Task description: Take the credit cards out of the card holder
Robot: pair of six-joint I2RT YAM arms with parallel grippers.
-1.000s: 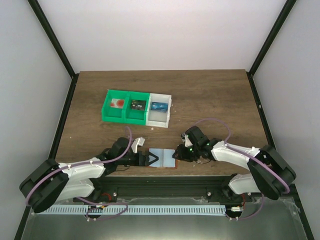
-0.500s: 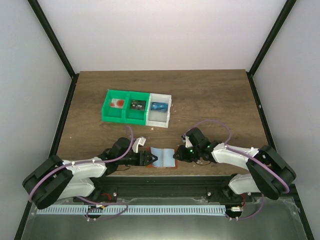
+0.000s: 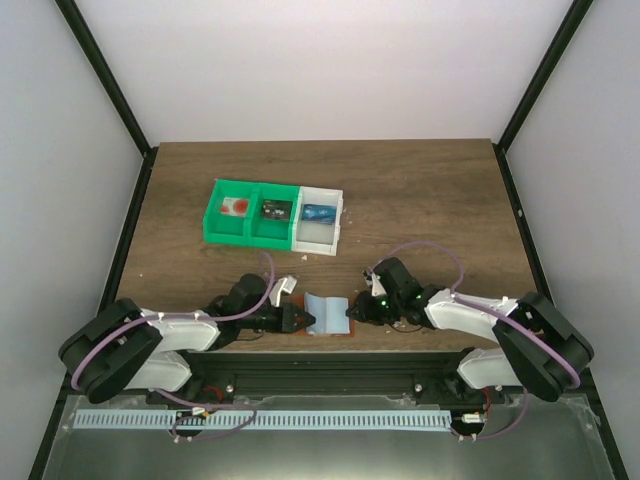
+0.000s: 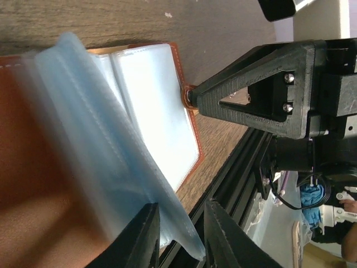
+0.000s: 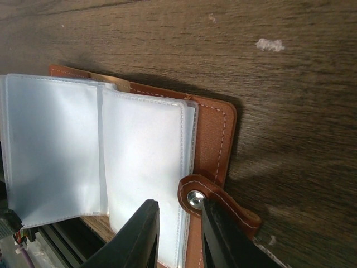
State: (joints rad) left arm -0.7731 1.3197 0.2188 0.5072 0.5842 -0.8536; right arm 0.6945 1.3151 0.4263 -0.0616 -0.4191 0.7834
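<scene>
Top external view: card holder (image 3: pixel 327 314) lies open lengthwise between both arms, left pincer (image 3: pixel 298 318) slightly open around its left-end sleeves (image 4: pixel 111 139), right pincer (image 3: pixel 350 312) partly open at its right rim beside the snap tab (image 5: pixel 195 199).

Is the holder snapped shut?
No: the holder lies open, its snap tab undone and sleeves spread out.

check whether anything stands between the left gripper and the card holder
Nothing visible does. The left gripper straddles the pale sleeves of the card holder; the right gripper sits at its snap tab.
</scene>
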